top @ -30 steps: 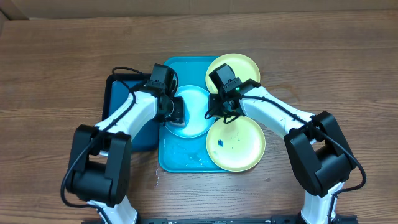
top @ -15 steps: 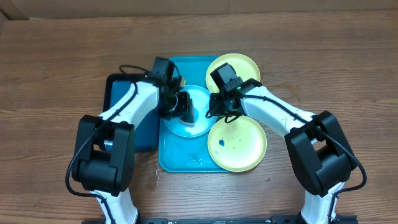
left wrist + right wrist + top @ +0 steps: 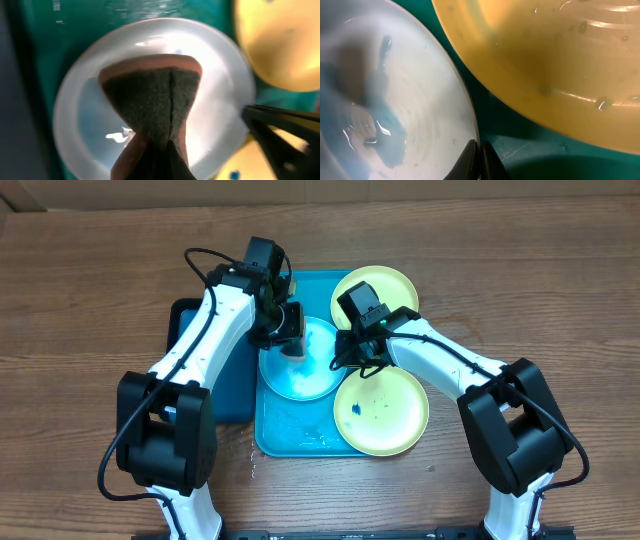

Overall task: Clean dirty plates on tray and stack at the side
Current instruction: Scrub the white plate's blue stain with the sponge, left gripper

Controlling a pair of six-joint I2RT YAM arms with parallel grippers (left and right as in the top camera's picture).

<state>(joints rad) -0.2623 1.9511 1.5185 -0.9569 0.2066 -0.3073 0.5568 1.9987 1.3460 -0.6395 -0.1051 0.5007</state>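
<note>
Green-faced sponge (image 3: 155, 105) is sitting clamped in the left gripper (image 3: 159, 162), just above the light blue plate (image 3: 225, 100).
Right gripper (image 3: 479, 162), jaws closed, is touching that plate's right rim; whether it is pinching the rim is unclear. On the turquoise tray (image 3: 285, 435), the nearer yellow-green plate (image 3: 385, 415), blue-smeared, is lying closest, the blue one mid-tray, the farther yellow-green plate (image 3: 385, 285) beyond. Both arms are angling inward over the tray.

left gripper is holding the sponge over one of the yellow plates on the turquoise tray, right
Not quite: the left gripper holds the sponge over the light blue plate, not a yellow one, as the left wrist view shows.
</note>
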